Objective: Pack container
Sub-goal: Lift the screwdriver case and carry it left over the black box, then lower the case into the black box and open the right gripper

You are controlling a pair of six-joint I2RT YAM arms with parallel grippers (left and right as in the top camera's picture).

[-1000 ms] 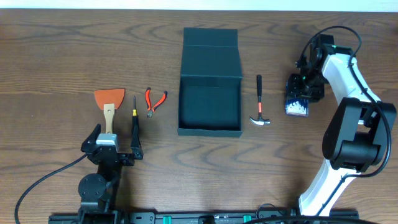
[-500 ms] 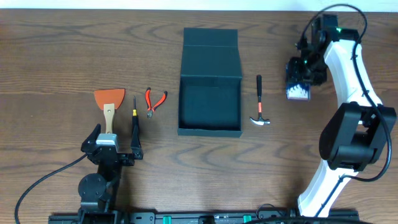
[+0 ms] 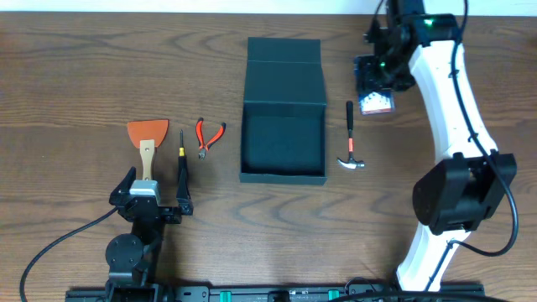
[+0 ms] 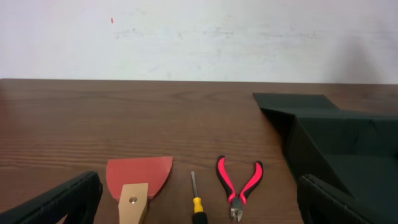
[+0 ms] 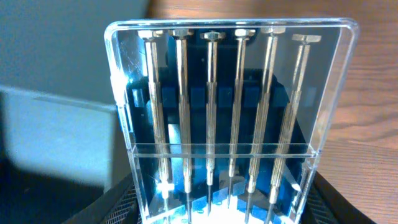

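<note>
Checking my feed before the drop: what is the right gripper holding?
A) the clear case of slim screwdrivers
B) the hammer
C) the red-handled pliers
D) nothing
A: the right wrist view shows the clear case filling the right gripper, while overhead the hammer and pliers lie on the table.

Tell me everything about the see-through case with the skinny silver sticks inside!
The small case is clear, shiny plastic with rounded corners and a blue insert behind. Six thin silvery screwdrivers stand side by side in it, tips pointing toward the right gripper, whose dark fingers clamp its lower end. Nothing else seems to touch it. It looks held above the table, near the hammer and to the right of the dark green container.
</note>
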